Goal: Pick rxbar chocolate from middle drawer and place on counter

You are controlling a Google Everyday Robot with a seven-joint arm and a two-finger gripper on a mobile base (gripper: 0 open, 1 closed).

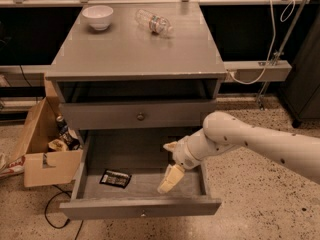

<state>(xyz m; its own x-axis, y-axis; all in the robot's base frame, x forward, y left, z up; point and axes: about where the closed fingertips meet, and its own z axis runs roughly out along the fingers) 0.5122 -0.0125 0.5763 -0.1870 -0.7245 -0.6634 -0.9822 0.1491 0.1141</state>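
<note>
While your arm reaches in from the right side of the view, the pincer (169, 180) hangs inside the open middle drawer (140, 208), over its right half, angled down toward the drawer floor. It is open. The rxbar chocolate (116, 178) lies flat on the drawer floor toward the front left, apart from the pincer. Up on the desk (135, 51), a white bowl (98, 16) stands at the back left and a clear bottle (154, 22) lies on its side near the back middle. A cardboard box (42, 151) sits on the floor beside the cabinet.

Speckled floor (260, 219), an open cardboard box (50, 166) at left, dark panels (240, 34) behind.
</note>
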